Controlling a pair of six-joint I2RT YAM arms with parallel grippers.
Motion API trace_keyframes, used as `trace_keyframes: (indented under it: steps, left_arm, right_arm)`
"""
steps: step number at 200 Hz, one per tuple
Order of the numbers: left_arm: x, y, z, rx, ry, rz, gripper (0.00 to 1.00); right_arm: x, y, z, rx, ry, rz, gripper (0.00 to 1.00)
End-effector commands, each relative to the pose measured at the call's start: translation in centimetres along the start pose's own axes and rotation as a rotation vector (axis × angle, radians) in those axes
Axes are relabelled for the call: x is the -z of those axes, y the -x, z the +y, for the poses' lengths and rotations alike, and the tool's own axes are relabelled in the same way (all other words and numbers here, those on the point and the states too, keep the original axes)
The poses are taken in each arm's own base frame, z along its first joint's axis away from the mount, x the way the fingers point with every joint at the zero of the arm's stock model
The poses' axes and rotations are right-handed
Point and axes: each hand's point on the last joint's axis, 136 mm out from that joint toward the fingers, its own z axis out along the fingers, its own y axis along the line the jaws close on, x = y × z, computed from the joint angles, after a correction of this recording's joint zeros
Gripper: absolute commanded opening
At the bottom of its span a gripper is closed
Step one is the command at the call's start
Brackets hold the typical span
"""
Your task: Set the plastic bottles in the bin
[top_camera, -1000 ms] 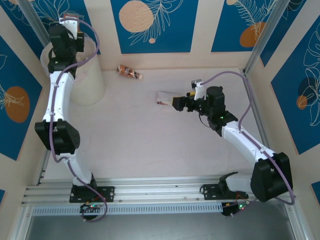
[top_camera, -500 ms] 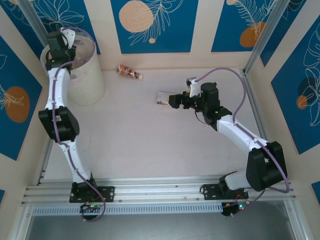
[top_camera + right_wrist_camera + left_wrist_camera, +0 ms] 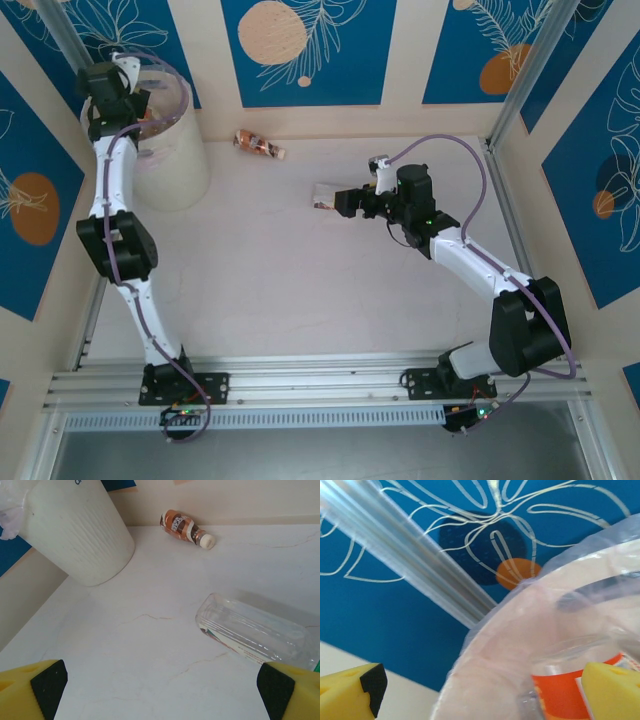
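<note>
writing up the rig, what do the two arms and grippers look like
The left arm and right arm are white tubular links with bulky black joints, each trailing a lilac cable. Their gripper fingers are yellow with black inner faces.

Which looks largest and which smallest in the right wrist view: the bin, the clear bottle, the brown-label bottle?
1. bin
2. clear bottle, nearest the camera
3. brown-label bottle, farther away, so the two bottles' true sizes may be alike

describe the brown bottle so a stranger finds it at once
Start at the tall cream bin in the far left corner. Just right of it, by the back wall, lies the brown bottle. Unlike the clear bottle nearer the middle, it has a brown label and white cap.
</note>
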Motion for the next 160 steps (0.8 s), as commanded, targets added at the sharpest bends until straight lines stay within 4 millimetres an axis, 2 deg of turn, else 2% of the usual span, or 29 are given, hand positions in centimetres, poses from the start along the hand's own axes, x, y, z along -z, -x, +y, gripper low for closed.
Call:
trace_keyframes:
  steps: [1,27,62,113,160]
  left_arm:
    - [2.6,2.4,5.4,0.109,0.124,-0.040,1.00]
    - [4.0,3.1,3.0,0.272,-0.043,-0.042,1.00]
    - [7.2,6.0,-1.0,0.474,-0.176,-0.018,1.00]
    - [12.5,11.0,-8.5,0.544,-0.322,-0.010,1.00]
    - [16.1,12.8,-15.8,0.610,-0.448,0.044,1.00]
  right_arm:
    - [0.9,1.3,0.7,0.041,-0.003,-0.040,1.00]
    - [1.1,1.4,0.7,0.038,-0.012,-0.048,1.00]
    - [1.4,1.5,-0.5,0.007,-0.084,-0.043,1.00]
    - [2.7,0.8,-1.4,-0.002,-0.147,-0.038,1.00]
    - [3.9,0.5,-2.5,-0.031,-0.190,-0.044,1.00]
